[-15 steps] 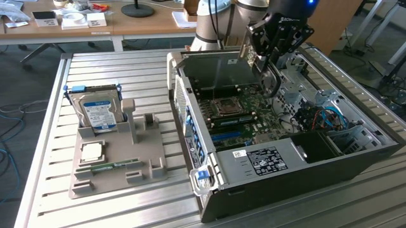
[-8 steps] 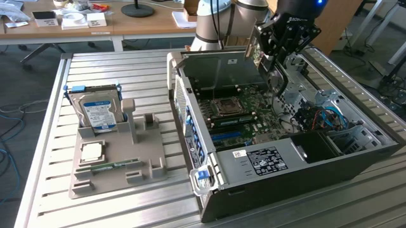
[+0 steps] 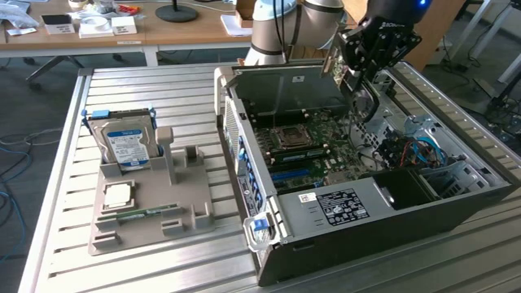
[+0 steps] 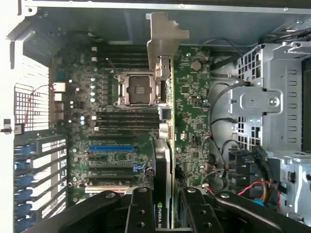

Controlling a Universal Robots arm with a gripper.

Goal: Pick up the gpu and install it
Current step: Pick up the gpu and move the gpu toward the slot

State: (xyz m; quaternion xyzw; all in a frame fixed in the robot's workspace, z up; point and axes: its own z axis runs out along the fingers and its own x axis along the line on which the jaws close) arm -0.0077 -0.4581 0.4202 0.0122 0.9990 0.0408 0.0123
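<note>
Your fingers (image 4: 140,211) are clenched on the gpu (image 4: 166,145), one on each face of the card. In the wrist view the card shows edge-on between them. The bracket (image 4: 164,39) is at the end of the card away from the fingers.

The gripper (image 3: 366,72) hangs over the far side of the open case (image 3: 350,244), at the exterior view's right. The gpu is held in the air above the motherboard (image 4: 194,97) and is not seated. In the wrist view it runs just beside the socket (image 4: 138,90). The blue slot (image 4: 112,147) lies to one side of the card.

On the table (image 3: 163,85), close beside the case at the exterior view's left, note a grey tray (image 3: 195,210). A hard drive (image 3: 126,143) stands upright at its far end. A RAM stick (image 3: 146,212) lies flat near its near end.
</note>
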